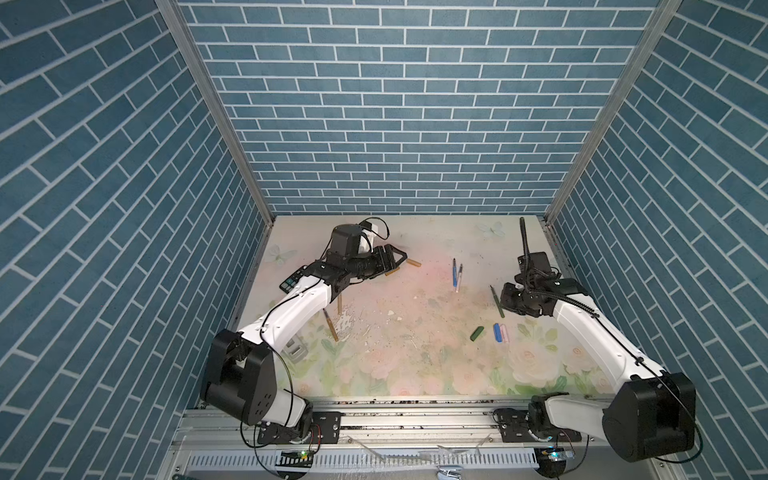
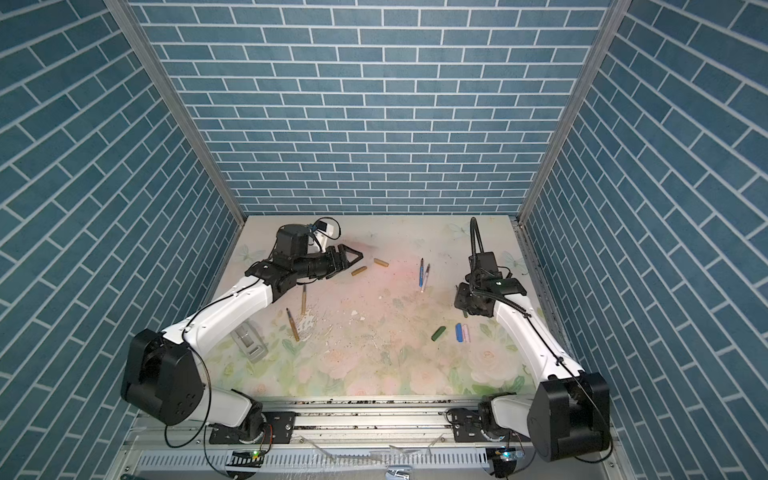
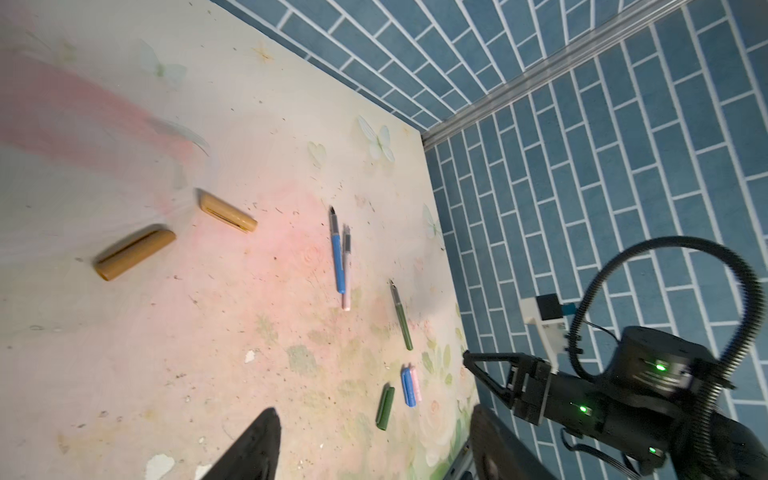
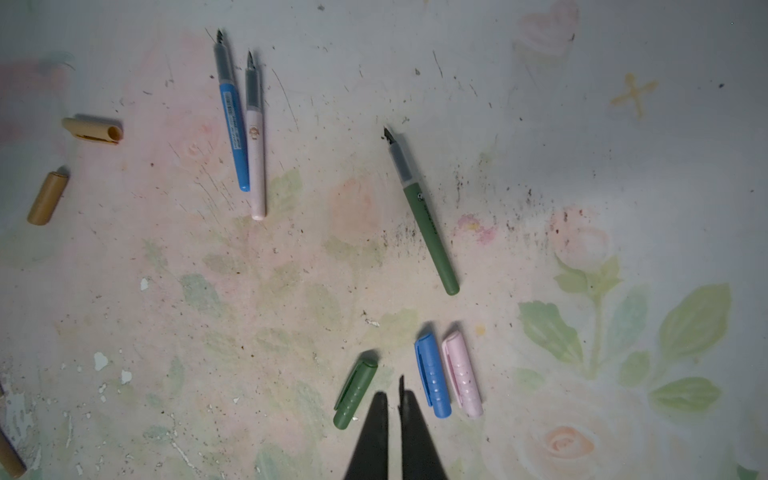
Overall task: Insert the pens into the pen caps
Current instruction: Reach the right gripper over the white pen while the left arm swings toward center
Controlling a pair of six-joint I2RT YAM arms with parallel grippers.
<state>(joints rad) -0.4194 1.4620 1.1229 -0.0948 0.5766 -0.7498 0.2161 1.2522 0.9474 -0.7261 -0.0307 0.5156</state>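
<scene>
**Plastic sticks, plastic caps, nothing joined yet**

We see the left jaws spread wide and empty above the far left of the tabletop [image 1: 419, 357]. They are high up, well away from the two gold-brown caps [image 3: 227, 218], which lie near each other but apart. The right jaws are pressed together and pinch nothing. In the right wrist view their tips hang between the green cap [image 4: 355, 392] and the blue cap [image 4: 432, 376], and the pink cap [image 4: 461, 374] lies just beside the blue one.

The green pen [image 4: 428, 232] lies alone a little beyond. The blue pen [image 4: 235, 137] and pink-white pen [image 4: 255, 166] touch side by side mid-tabletop. The two gold-brown pens [image 1: 331, 326] sit by the left arm [image 1: 291, 316].

We reckon all of these are light, stiff and smooth, and round enough to roll or squirt out of a pinch. We'd take a pen across the middle of its coloured barrel and leave the dark nib end free, since that tip looks like the fragile part. A cap wants holding near its closed end with the mouth clear, and its clip should stop it rolling. The blue and pink pairs look awkward, with little room for a jaw between them. The green pair seems the easier start.
</scene>
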